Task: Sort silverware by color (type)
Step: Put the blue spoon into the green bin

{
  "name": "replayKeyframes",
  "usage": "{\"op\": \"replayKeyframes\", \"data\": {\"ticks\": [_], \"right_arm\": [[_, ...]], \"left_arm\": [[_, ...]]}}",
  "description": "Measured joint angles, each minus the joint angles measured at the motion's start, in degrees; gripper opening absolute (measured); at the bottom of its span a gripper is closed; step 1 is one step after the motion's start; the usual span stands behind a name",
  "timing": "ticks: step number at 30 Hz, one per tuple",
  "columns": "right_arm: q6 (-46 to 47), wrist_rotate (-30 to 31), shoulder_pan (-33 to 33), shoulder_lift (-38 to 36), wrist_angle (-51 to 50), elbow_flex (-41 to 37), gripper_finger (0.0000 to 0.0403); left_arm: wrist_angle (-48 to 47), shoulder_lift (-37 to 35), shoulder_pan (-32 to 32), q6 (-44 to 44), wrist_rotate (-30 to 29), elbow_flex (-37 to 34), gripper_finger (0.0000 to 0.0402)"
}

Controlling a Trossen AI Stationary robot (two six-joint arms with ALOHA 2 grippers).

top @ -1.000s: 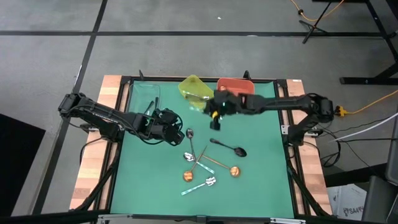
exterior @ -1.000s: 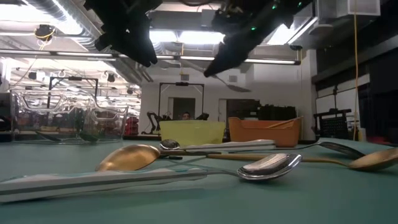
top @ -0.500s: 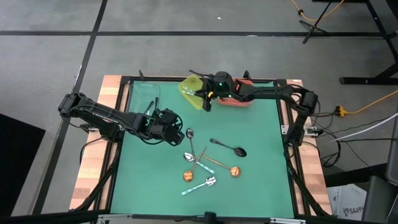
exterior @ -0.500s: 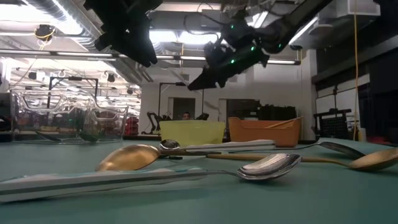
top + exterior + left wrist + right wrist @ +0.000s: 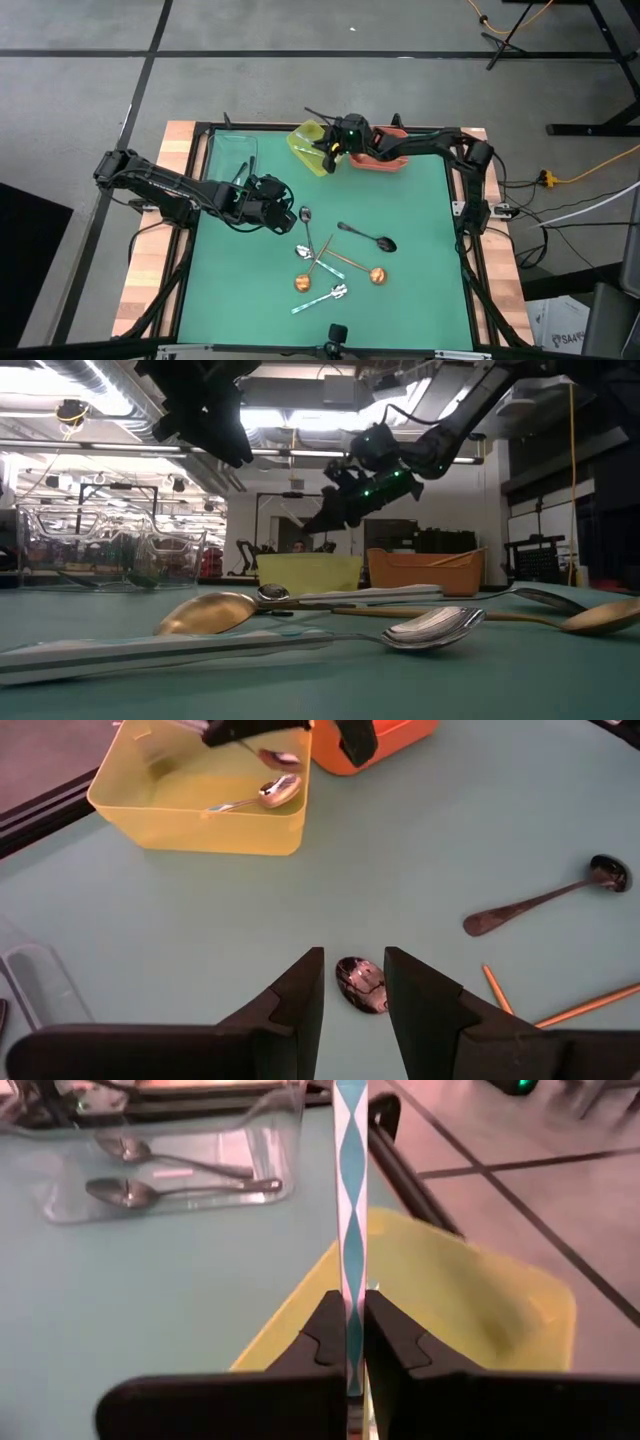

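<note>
My right gripper [image 5: 331, 150] hovers over the yellow bin [image 5: 308, 140] at the table's far edge, shut on a teal-and-white handled spoon [image 5: 350, 1200]. The bin holds another shiny spoon [image 5: 272, 792]. My left gripper [image 5: 283, 207] hangs open above the table's middle, its fingers well above a silver spoon's bowl [image 5: 362, 986]. Lying flat on the green mat are a black spoon [image 5: 370, 238], two copper-gold spoons [image 5: 377, 275] [image 5: 302, 283] and two teal-handled spoons [image 5: 320, 298]. My right gripper pinches the spoon's patterned handle [image 5: 351, 1315] between its two fingers, which lie across it. The handle runs on past the fingers, out over the yellow bin. The spoon is lifted clear, and its bowl [image 5: 279, 758] hangs above the bin's opening.
A clear bin [image 5: 232, 155] at the far left holds two dark spoons [image 5: 165, 1175]. An orange bin [image 5: 392, 163] stands right of the yellow one, partly under my right arm. The spoons on the mat cross each other near the middle; bare mat lies on both sides.
My right gripper has carried the teal-handled spoon from just in front of the bins toward the far edge and a little left, stopping over the yellow bin. It stays shut on the handle. The arm has folded back at the elbow.
</note>
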Motion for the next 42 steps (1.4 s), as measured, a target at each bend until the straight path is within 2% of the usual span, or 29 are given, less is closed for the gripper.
{"op": "replayKeyframes", "data": {"ticks": [9,15,20,42], "right_arm": [[0.2,0.1,0.0,2.7,-1.2,0.0,0.0005],[0.2,4.9,0.0,3.2,-2.2,0.0,0.0005],[0.2,6.4,0.0,3.2,-2.5,0.0,0.0005],[0.2,6.5,0.0,3.2,-2.5,0.0,0.0005]], "left_arm": [[0.0,0.0,0.0,0.0,0.0,0.0,0.0101],[0.0,0.0,0.0,0.0,0.0,0.0,0.0101],[0.0,0.0,0.0,0.0,0.0,0.0,0.0101],[0.0,0.0,0.0,0.0,0.0,0.0,0.0101]]}}
